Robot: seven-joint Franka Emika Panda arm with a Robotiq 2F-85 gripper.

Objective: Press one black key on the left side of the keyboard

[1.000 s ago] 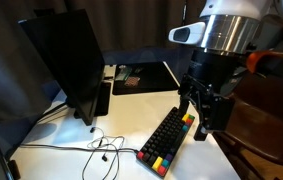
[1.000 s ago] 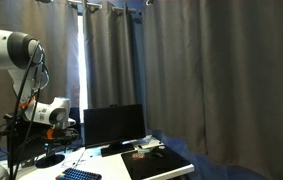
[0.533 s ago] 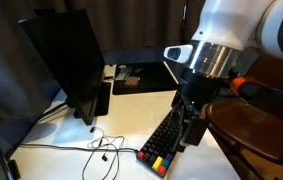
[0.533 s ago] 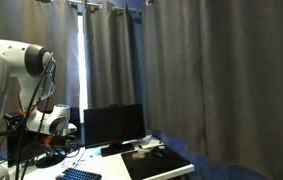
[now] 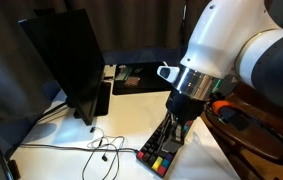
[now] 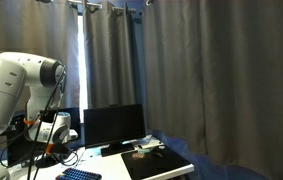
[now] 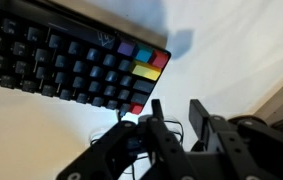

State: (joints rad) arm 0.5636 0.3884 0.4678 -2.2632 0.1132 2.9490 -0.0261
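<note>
Keyboard (image 5: 159,149) near the worktop's (image 5: 131,120) edge looks stiff and light and may skid; push one springy black key straight down. Claw (image 7: 178,108) empty; less than half open.

Keyboard (image 5: 155,156) on table (image 5: 43,163); monitor (image 5: 66,62) beside; mat (image 5: 146,76) behind.

— Where can you pass?
— The air above the keyboard (image 5: 159,150) is open around your pincer (image 5: 178,135).
— And sideways?
— A loose cable (image 5: 103,148) lies on the worktop (image 5: 51,155), and the monitor (image 5: 66,70) walls off that side.
</note>
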